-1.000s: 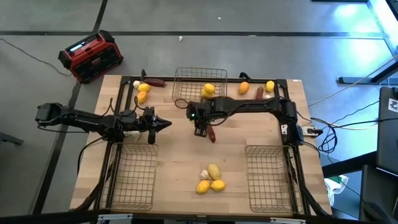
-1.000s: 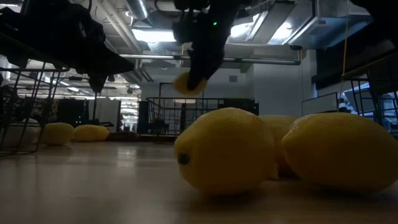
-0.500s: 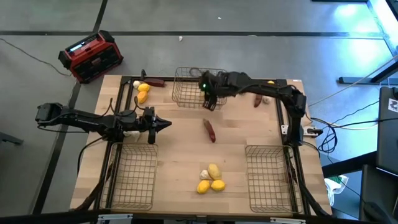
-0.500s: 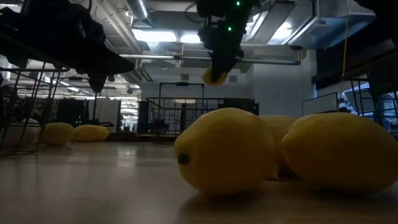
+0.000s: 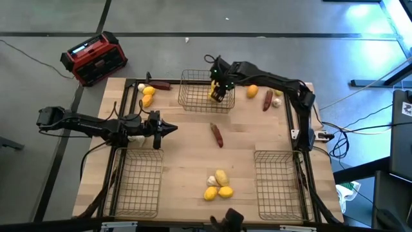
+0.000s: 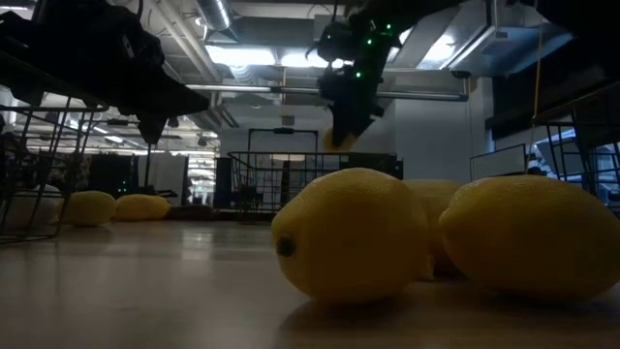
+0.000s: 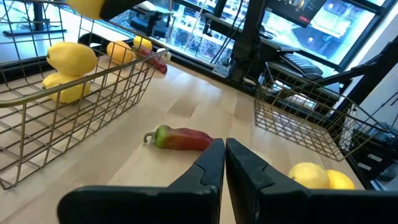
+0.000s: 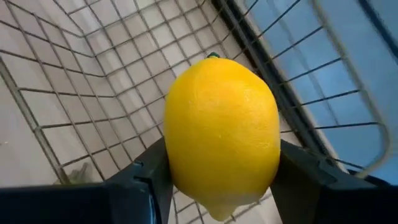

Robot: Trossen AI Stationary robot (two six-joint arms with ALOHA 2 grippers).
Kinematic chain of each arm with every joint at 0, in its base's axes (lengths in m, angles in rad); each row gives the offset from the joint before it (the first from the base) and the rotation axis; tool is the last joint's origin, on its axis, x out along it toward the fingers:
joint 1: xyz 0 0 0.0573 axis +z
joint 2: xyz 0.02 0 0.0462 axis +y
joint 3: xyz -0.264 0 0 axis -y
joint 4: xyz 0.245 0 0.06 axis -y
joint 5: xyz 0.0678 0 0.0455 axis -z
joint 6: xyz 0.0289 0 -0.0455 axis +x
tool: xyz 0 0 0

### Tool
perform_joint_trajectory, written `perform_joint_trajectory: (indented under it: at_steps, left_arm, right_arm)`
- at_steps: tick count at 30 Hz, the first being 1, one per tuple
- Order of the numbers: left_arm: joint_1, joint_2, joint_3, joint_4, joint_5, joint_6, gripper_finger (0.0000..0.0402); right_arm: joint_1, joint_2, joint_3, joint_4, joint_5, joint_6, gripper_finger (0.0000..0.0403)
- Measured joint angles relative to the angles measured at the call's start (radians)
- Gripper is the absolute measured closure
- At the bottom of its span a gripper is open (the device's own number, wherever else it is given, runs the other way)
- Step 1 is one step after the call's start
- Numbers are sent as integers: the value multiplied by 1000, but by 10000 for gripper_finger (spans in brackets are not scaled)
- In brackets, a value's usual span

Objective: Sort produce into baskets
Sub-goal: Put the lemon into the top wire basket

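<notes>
Overhead and counter-level views of a two-arm produce-sorting setup on a wooden counter [image 5: 187, 154]. The right gripper [image 5: 218, 92] hangs above the far-centre basket [image 5: 193, 96], its jaws clamped on a yellow lemon [image 8: 221, 134]; in the right wrist view the fruit fills the gap between the two dark fingers [image 8: 311, 177], with the wire mesh of the basket directly beneath it. In the low view the same gripper shows high against the ceiling lights with the lemon at its tip, clear of the counter.

The left gripper [image 5: 168, 128] rests over the left-centre of the counter, its jaws pressed together and holding nothing; in the left wrist view they meet in front of a red chili with a green stem [image 7: 180, 138] lying on the bare wood.

Two further baskets stand on the near side: the near-left basket [image 5: 135, 187] and the near-right basket [image 5: 278, 183]. A cluster of lemons with a garlic bulb [image 5: 217, 185] lies between them, near the front edge; these lemons fill the foreground of the low view. The same red chili [image 5: 217, 135] lies alone near the counter's middle. At the far-left corner sit lemons, a garlic bulb and a dark chili [image 5: 149, 91]; at the far right, an orange fruit [image 5: 252, 91], a chili [image 5: 268, 100] and a garlic bulb [image 5: 277, 101]. A red-and-black box [image 5: 94, 58] stands on the floor beyond the counter.
</notes>
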Motion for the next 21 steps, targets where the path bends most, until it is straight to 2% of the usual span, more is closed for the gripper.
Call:
perform_joint_trajectory:
  at_steps: [8,16,21]
  left_arm:
    - [0,0,0,0,0,0,389]
    - [0,0,0,0,0,0,389]
    - [0,0,0,0,0,0,389]
  right_arm:
    - [-4,68,0,1,-55,-5,203]
    - [-4,80,0,3,-54,-5,203]
    - [-4,80,0,8,-30,-5,187]
